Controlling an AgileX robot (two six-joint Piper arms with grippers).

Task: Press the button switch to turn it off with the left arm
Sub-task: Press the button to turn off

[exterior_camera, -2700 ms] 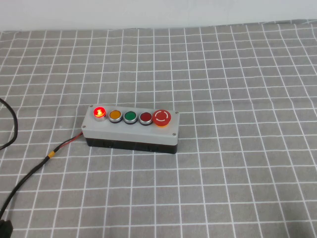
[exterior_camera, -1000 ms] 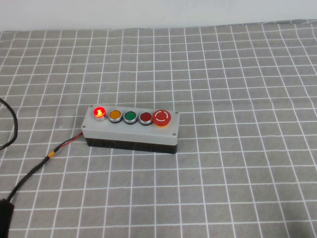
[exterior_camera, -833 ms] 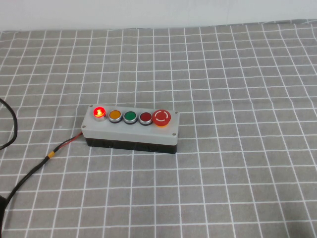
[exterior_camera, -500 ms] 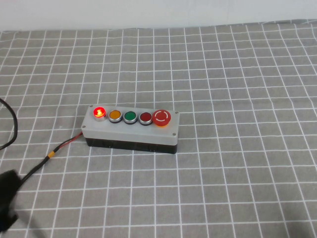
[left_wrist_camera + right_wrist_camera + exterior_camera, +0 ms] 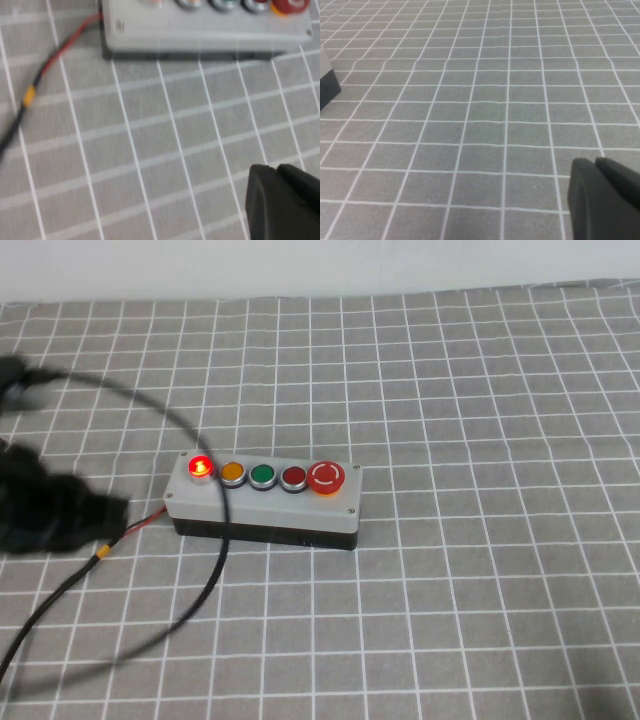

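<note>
The button switch (image 5: 201,466) glows bright red at the left end of the grey five-button box (image 5: 265,502) in the high view. My left arm comes in from the left as a blurred black mass. Its left gripper (image 5: 108,513) is shut and empty, high over the cloth just left of the box, apart from the button. In the left wrist view the left gripper (image 5: 272,171) shows two fingers pressed together, with the box (image 5: 200,35) ahead. My right gripper (image 5: 592,162) is shut and empty over bare cloth, out of the high view.
A grey cloth with a white grid (image 5: 480,570) covers the table. A black cable (image 5: 205,570) loops off my left arm across the box front. A red wire with a yellow tag (image 5: 100,552) leaves the box's left end. Orange, green, dark red and mushroom (image 5: 327,477) buttons follow rightward.
My left arm has swung up from the lower left corner to beside the box's left end, its cable now looping over the cloth. The button stays lit.
</note>
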